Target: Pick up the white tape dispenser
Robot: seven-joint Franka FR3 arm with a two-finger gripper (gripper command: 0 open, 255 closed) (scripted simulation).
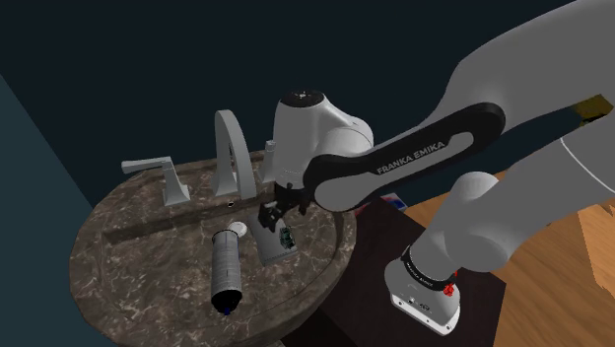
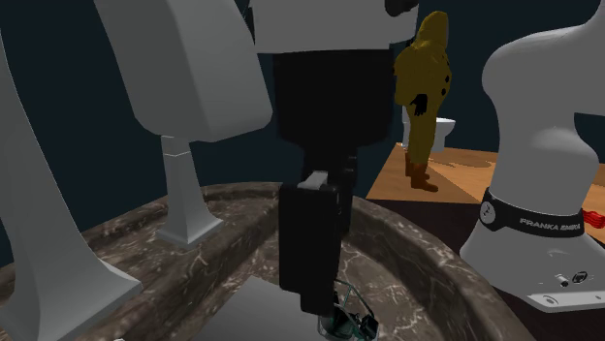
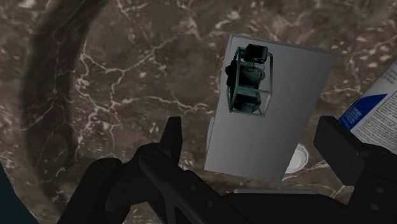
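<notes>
Shoulder view: my gripper (image 1: 279,212) covers the far part of the tape dispenser (image 1: 279,242). Second exterior view: my gripper hides most of it and the bottom edge cuts the rest. Wrist view: labelled container (image 3: 375,113) cut by the edge, print unreadable.

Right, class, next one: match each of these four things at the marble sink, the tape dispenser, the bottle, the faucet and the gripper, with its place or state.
Things:
1. tape dispenser
2. bottle
3. faucet
4. gripper

Places and states:
A. open, hovering over the basin
B. arched, upright on the rim at the back
C. flat on the basin floor, right under the gripper, untouched
D. on its side in the basin, next to the dispenser

Pairs: 1-C, 2-D, 3-B, 4-A
</notes>
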